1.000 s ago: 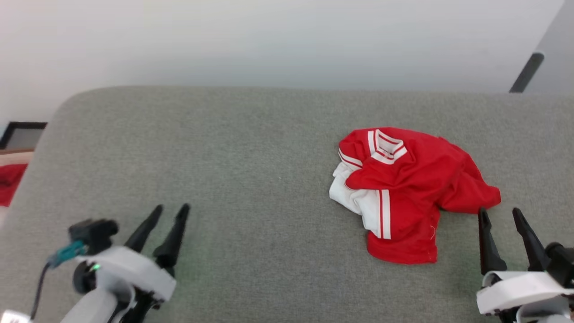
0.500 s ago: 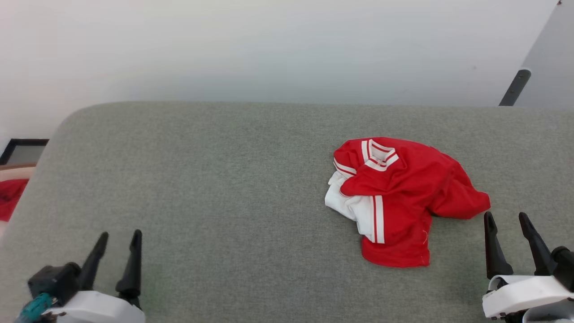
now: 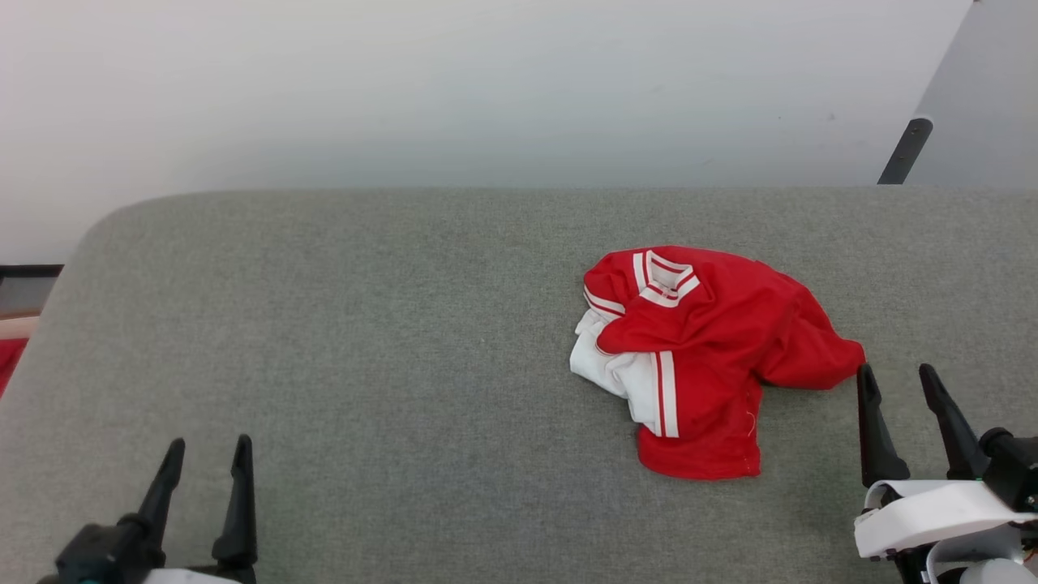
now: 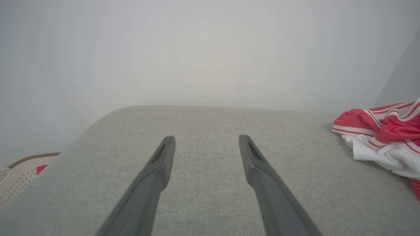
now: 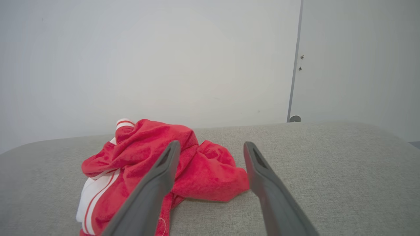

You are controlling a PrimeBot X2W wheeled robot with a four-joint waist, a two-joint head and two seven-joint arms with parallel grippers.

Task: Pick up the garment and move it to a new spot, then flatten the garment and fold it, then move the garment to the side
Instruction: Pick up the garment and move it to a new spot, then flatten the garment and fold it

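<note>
My left fingers [image 3: 239,487] stand spread wide and empty over the grey bench [image 3: 405,324] at its near left. My right fingers [image 3: 874,430] are spread wide too, holding nothing, their tips just beside the crumpled red-and-white jersey T-shirt [image 3: 697,357], which lies bunched on the bench's right half, striped collar uppermost.
</note>
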